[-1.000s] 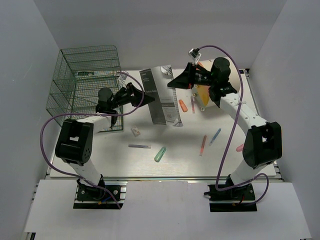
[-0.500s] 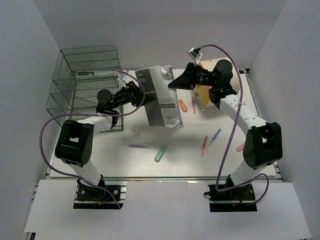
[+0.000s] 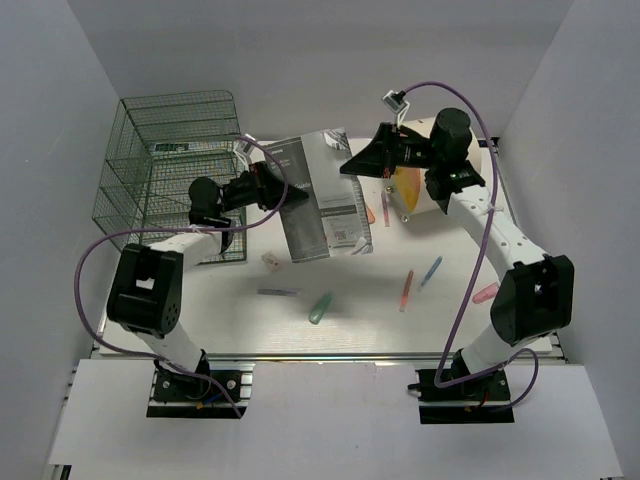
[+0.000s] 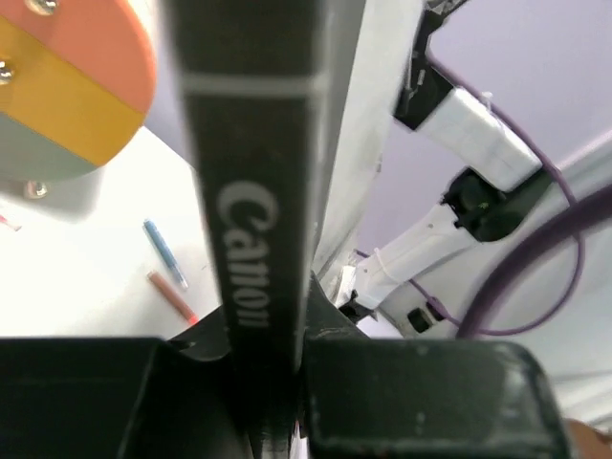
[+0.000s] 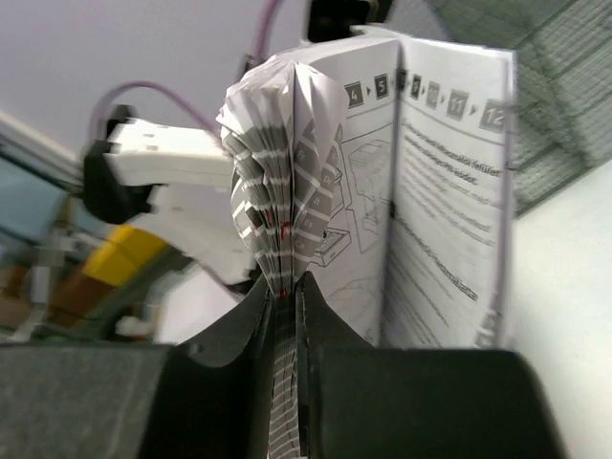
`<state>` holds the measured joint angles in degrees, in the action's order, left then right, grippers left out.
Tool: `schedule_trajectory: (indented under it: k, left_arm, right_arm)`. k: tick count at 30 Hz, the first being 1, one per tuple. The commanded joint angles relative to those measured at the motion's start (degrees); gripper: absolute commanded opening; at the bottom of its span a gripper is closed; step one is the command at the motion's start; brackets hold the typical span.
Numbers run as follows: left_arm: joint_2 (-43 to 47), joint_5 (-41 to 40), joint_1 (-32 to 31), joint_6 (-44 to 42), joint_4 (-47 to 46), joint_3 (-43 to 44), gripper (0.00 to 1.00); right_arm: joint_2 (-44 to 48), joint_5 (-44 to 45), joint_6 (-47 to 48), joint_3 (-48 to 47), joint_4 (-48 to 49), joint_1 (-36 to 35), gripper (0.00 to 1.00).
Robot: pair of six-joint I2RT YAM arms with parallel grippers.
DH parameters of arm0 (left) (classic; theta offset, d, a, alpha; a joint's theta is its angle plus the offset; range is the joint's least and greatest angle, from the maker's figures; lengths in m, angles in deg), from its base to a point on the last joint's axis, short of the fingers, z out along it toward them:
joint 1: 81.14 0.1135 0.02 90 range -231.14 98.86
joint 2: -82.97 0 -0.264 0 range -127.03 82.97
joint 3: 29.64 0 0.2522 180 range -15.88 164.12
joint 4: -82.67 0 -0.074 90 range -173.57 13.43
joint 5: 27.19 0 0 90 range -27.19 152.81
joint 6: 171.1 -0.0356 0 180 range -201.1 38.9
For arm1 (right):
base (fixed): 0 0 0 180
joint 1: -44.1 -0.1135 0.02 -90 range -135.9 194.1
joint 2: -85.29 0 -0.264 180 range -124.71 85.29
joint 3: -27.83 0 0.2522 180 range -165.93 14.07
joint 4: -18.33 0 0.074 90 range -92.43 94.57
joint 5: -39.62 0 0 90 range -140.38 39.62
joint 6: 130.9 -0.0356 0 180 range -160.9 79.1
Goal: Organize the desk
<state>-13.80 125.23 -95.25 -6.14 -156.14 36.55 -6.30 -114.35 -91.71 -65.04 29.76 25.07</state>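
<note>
Since the earlier frame the booklet (image 3: 318, 200) has swung a little toward the left and hangs more tilted, and your left gripper (image 3: 275, 188), which stood wide apart beside it, has come in and now pinches its left edge. Your right gripper (image 3: 352, 165) is pressed on the opposite edge, where the pages fan out loosely above its fingers. So the booklet is held by both sides in the air, above the far middle of the desk (image 3: 380, 325), which lies flat and white under both arms with several pens (image 3: 320, 308) scattered on its near half. I judge that the booklet should go to the green wire rack (image 3: 170, 170) at the left. To do this well, move both arms together and keep the same gap between them, otherwise the paper can buckle or tear. Keep it high enough that the hanging corner does not sweep the pens
</note>
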Motion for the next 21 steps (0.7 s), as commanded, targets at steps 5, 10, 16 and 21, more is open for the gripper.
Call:
schedule_trajectory:
  k: [5, 10, 16, 21]
  left_arm:
    - [21.34, -9.45, -1.36, -46.50, 59.40, 8.45, 0.00]
    - [29.35, -12.92, -1.27, -62.78, 78.58, 10.41, 0.00]
    - [31.82, -8.98, -1.27, -68.01, 82.69, 9.10, 0.00]
    - [33.22, -7.13, -1.27, -68.62, 81.89, 9.62, 0.00]
  right_arm:
    - [5.19, 14.46, 32.75, -10.44, -27.01, -0.66, 0.50]
    - [7.83, 19.76, 40.52, -10.72, -33.54, -0.48, 0.88]
    - [7.48, 13.52, 40.97, -6.77, -31.09, -0.84, 0.89]
    - [7.48, 6.32, 42.36, -3.07, -26.16, -1.01, 0.89]
